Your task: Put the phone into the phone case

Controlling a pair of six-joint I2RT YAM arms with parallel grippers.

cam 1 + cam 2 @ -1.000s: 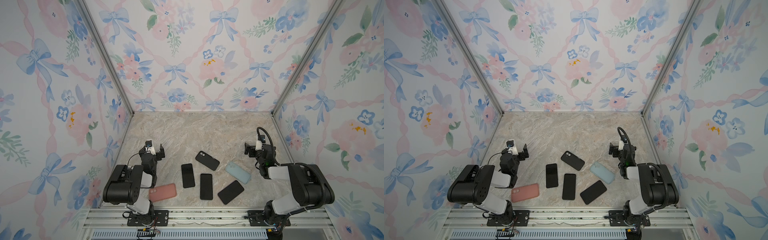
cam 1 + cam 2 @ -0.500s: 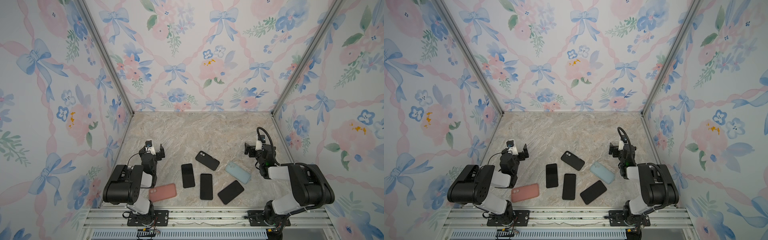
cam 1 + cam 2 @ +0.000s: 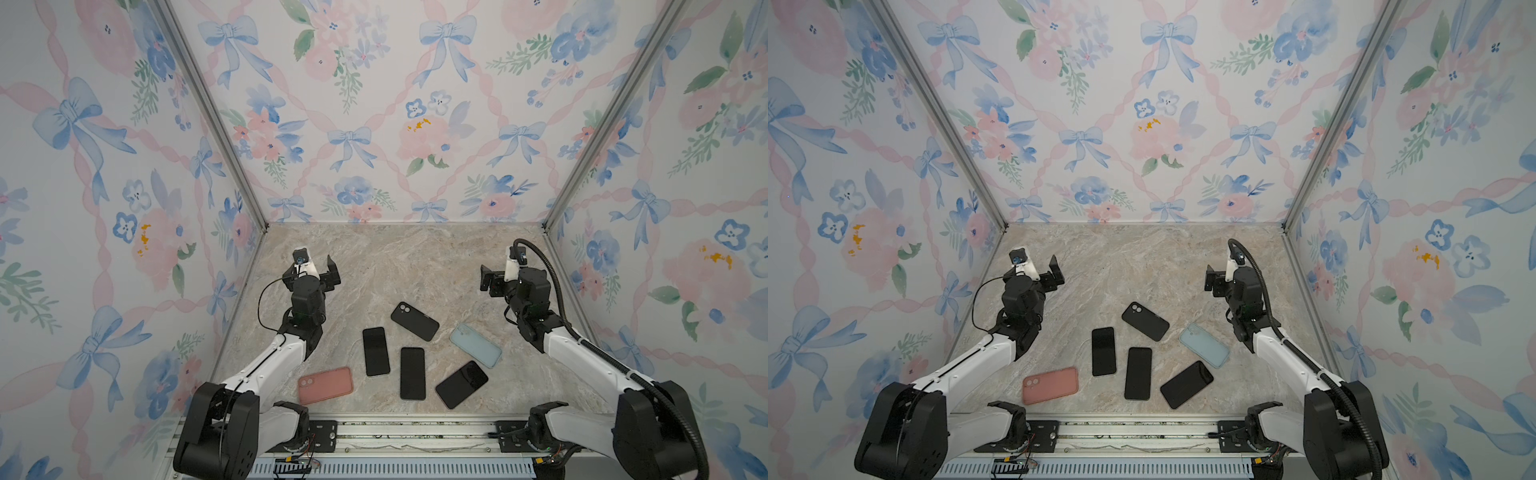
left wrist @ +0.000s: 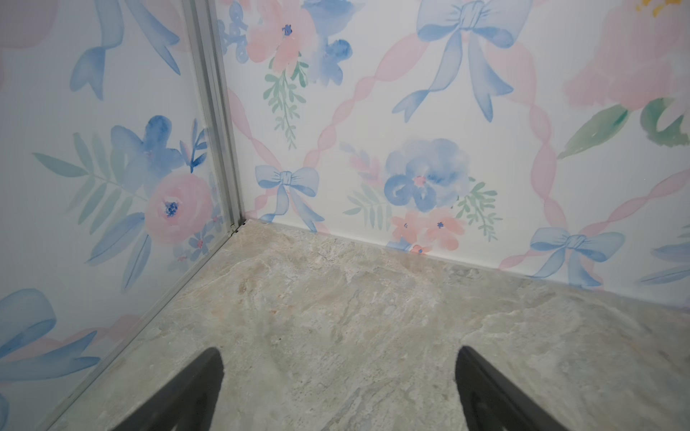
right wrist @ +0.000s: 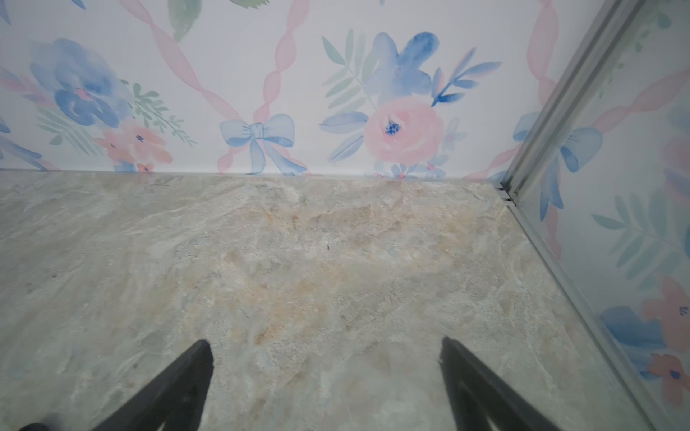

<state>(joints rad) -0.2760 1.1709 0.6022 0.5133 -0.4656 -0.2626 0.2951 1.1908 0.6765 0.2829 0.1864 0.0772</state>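
Observation:
Three black phones lie screen up near the front of the marble floor in both top views: one at the left, one in the middle and one tilted at the right. Around them lie three phone cases with their camera cut-outs showing: black, light blue and pink. My left gripper hovers open behind them on the left. My right gripper hovers open on the right. Both wrist views show only bare floor between the fingers.
Flowered walls close the floor on the left, back and right, with metal corner posts. A metal rail with both arm bases runs along the front edge. Black cables loop from each wrist.

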